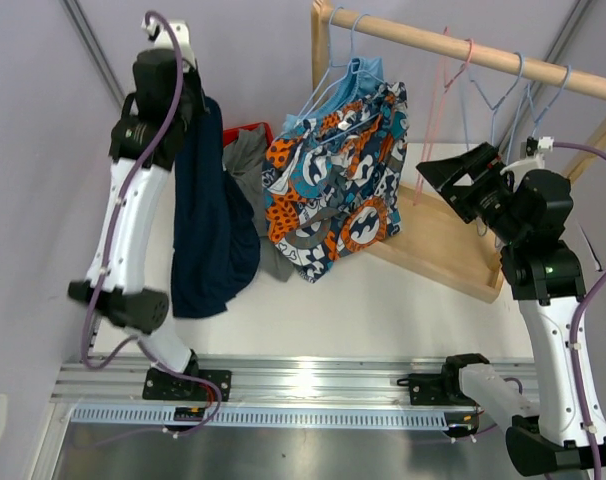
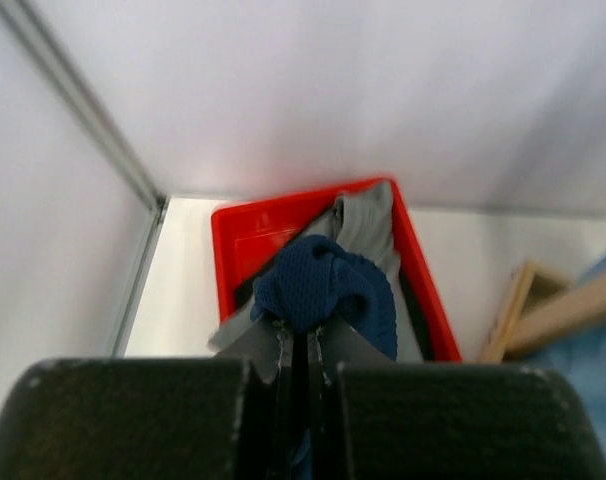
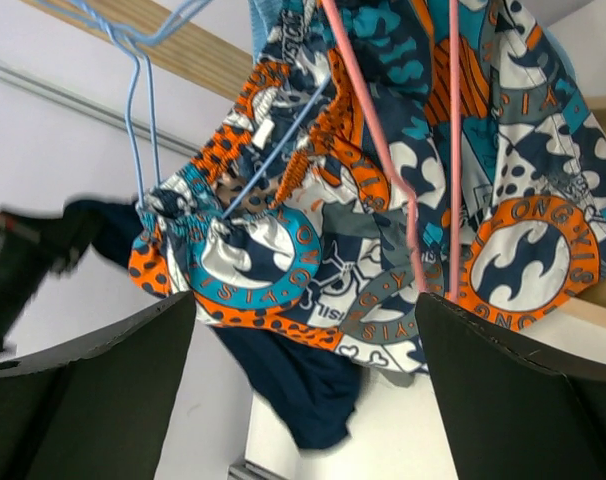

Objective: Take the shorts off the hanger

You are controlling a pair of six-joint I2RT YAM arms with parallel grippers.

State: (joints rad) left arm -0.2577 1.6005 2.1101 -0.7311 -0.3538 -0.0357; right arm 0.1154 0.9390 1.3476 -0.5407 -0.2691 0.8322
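Navy-blue mesh fabric shorts (image 1: 213,230) are pictured off the rack, clamped between the closed fingers of the left gripper (image 2: 305,335) and held up at the left side of the white table (image 1: 383,310), the cloth hanging down alongside the arm. Whether the lower hem touches the table cannot be told. Beyond the fingers, in the left wrist view, a red plastic bin (image 2: 245,240) is seen with a grey fabric pair of shorts (image 2: 368,212) lying in it. An orange, blue and white patterned pair of shorts (image 1: 333,170) is shown hung on a light blue wire hanger (image 1: 345,45), which is hooked over the round wooden rail (image 1: 463,50) of a wooden rack. A pink wire hanger (image 1: 448,90) and further light blue wire hangers (image 1: 503,95) are hooked on the same rail to the right. The right gripper (image 1: 448,175) is held wide open, grasping nothing, raised just right of the patterned pair and apart from the cloth.
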